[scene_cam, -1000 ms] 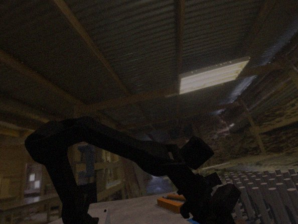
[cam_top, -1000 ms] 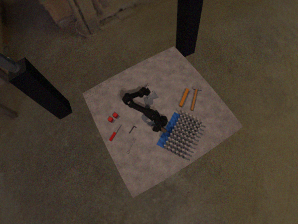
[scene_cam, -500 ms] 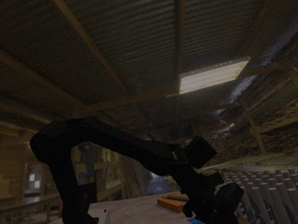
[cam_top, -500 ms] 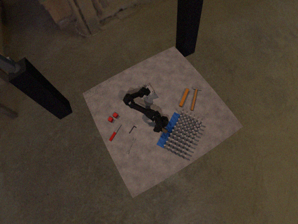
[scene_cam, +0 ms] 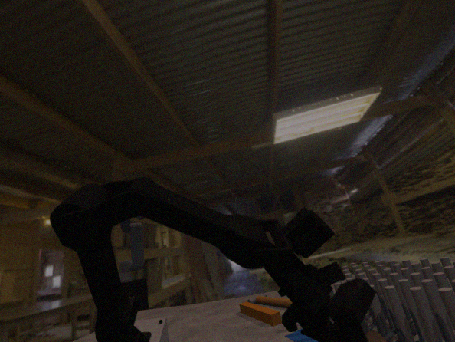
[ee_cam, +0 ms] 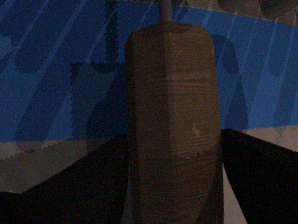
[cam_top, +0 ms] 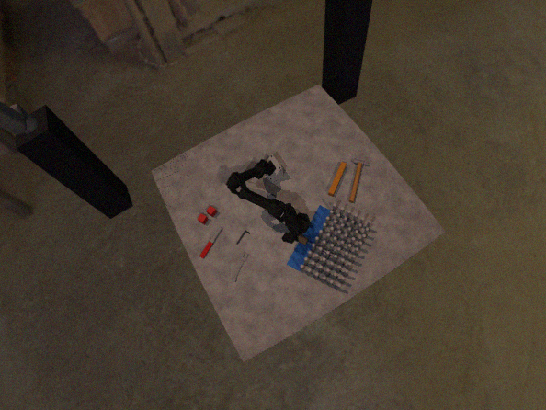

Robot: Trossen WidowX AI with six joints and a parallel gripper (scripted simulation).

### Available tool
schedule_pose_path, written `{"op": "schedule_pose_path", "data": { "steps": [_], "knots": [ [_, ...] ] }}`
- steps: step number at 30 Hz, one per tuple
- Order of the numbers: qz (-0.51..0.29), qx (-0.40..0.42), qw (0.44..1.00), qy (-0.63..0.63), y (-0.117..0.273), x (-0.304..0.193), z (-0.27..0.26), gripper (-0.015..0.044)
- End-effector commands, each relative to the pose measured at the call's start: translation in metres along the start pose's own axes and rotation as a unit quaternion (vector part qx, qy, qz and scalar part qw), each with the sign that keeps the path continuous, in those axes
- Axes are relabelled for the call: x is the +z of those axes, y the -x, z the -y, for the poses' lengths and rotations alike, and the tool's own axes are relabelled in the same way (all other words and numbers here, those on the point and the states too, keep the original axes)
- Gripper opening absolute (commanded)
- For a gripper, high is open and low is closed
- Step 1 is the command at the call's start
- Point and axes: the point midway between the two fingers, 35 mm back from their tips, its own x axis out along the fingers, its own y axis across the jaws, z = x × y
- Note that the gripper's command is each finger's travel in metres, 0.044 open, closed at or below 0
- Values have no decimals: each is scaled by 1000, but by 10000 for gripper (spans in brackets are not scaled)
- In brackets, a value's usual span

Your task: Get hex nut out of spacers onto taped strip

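Note:
My gripper (cam_top: 299,238) (ee_cam: 173,141) is shut on the wooden handle (ee_cam: 175,90) of a tool, over the near side of the blue taped strip (cam_top: 298,256) (ee_cam: 40,105). A thin grey shaft (ee_cam: 165,11) runs from the handle toward the spacers; its far end is hidden. The metal spacers (cam_top: 342,239) (scene_cam: 398,303) stand in rows beyond the strip; those I can make out in the exterior view look upright. The nut cannot be made out in any view.
An orange bar (cam_top: 337,178) (scene_cam: 260,313) and an orange-handled tool (cam_top: 355,182) lie beyond one end of the strip. Two red blocks (cam_top: 211,210) (cam_top: 202,219), a red-handled screwdriver (cam_top: 207,249), a black hex key (cam_top: 242,236) and a thin forked tool (cam_top: 241,267) lie on the other side.

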Motion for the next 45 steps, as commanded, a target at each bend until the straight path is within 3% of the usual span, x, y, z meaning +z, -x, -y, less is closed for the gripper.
{"op": "schedule_pose_path", "data": {
  "steps": [1, 45],
  "knots": [
    [3, -2, 1000, -2, -2, 1, 0, 0],
    [2, -1, 1000, 1, -9, -20, -6, 0]
  ]
}}
